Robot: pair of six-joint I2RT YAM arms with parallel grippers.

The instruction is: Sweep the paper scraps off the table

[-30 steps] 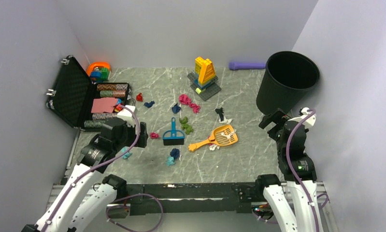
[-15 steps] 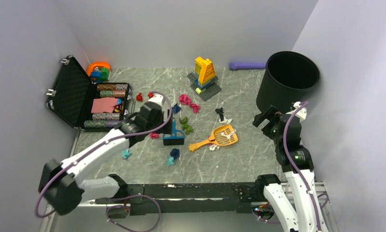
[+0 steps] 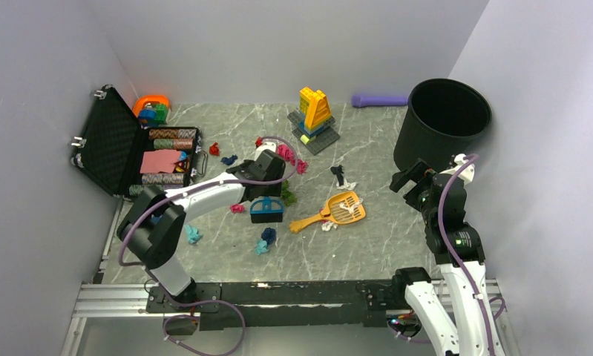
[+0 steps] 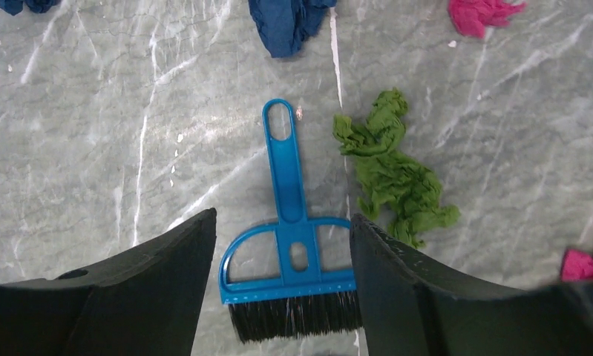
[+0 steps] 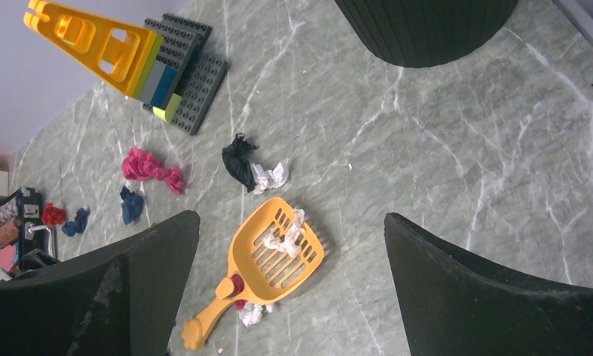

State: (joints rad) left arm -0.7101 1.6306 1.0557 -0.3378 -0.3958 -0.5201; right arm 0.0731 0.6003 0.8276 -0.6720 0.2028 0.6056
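Note:
Paper scraps lie scattered across the grey-green table (image 3: 382,237): a pink wad (image 3: 289,157), a green one (image 3: 286,194), a black one (image 3: 338,173), a teal one (image 3: 193,235) and a dark blue one (image 3: 266,239). A blue hand brush (image 3: 266,210) lies flat in the middle. My left gripper (image 3: 266,178) hovers open over it; the brush (image 4: 293,252) shows between its fingers, with the green wad (image 4: 393,174) to the right. An orange slotted scoop (image 5: 271,259) holds a white scrap (image 5: 286,237). My right gripper (image 5: 289,216) is open and empty to the right of the scoop.
A black bin (image 3: 441,122) stands at the back right. An open black case (image 3: 122,152) with poker chips sits at the left. A yellow-orange brick build (image 3: 314,115) on a grey plate and a purple cylinder (image 3: 380,99) are at the back.
My left arm has swung from the left side, by the case, to the middle and now hangs over the blue brush. My right gripper has shifted slightly left.

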